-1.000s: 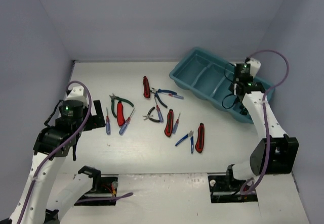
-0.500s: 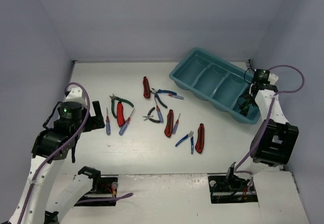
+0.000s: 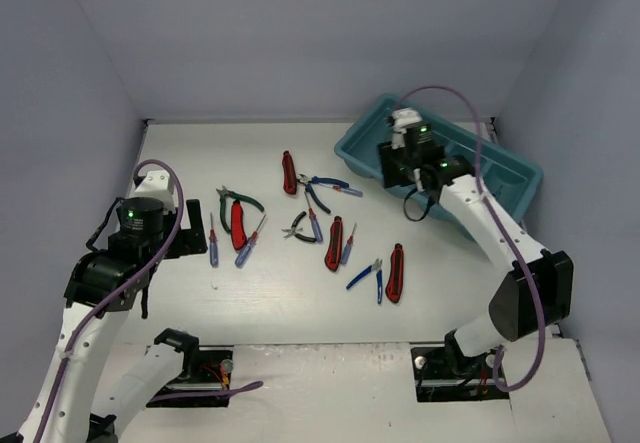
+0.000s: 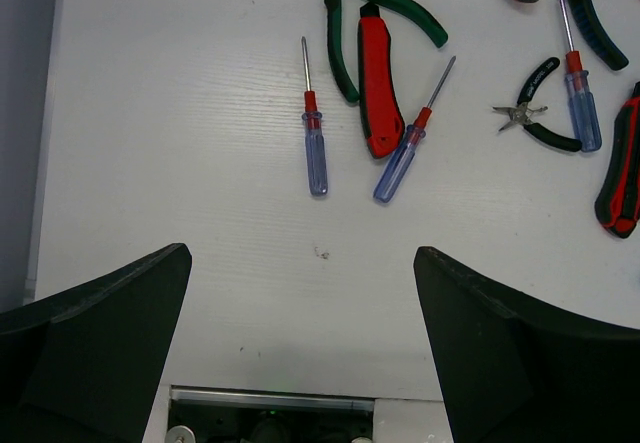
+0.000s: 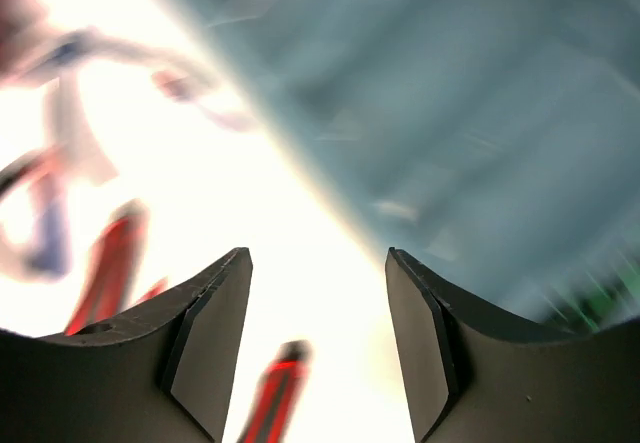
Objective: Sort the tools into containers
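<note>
We judge the sorting barely begun: the tools lie loose on the tabletop (image 3: 280,303), between the two grippers, and neither gripper carries one. Our left gripper (image 4: 302,253) is spread wide and bare, with two blue screwdrivers (image 4: 316,153), a red knife (image 4: 374,88) and green pliers (image 4: 390,8) just ahead of it. Our right gripper (image 5: 316,255) stands parted on nothing, above the rim of the tray (image 3: 360,143). The arm hides much of that tray. On the tabletop we count four red knives, four pliers and about six screwdrivers.
</note>
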{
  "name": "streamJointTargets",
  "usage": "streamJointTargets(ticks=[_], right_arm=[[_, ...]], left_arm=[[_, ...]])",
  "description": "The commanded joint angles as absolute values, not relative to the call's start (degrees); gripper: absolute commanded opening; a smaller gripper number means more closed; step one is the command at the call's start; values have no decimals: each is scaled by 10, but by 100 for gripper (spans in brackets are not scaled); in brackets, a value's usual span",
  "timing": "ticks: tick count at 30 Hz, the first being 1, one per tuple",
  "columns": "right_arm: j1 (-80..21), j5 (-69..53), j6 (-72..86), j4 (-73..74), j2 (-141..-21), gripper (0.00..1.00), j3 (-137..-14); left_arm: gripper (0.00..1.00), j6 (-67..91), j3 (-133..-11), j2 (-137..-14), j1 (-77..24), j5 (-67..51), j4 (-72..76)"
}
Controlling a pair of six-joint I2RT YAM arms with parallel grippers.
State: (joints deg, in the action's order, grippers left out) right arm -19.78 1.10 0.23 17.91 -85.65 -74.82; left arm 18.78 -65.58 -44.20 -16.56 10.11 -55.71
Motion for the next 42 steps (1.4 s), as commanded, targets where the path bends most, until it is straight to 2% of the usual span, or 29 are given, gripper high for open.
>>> streamJointTargets(ticks=[1, 7, 12, 32, 35, 42], right_arm=[[-314, -45, -99, 182, -891, 53, -774], [-442, -55, -118, 184, -985, 52, -811], [-487, -58, -120, 185, -1069, 50, -856], [-490, -60, -136, 184, -1215, 48, -904], [-490, -70, -135, 184, -1218, 40, -901], [-492, -106, -119, 186, -1197, 8, -892]], left_arm=[[92, 155, -684, -449, -167, 94, -542], [92, 150, -677, -441, -167, 93, -544], [92, 156, -670, -435, -166, 96, -544], [92, 169, -665, -436, -167, 98, -546], [92, 170, -666, -435, -167, 98, -546], [92, 174, -672, -441, -167, 98, -545]])
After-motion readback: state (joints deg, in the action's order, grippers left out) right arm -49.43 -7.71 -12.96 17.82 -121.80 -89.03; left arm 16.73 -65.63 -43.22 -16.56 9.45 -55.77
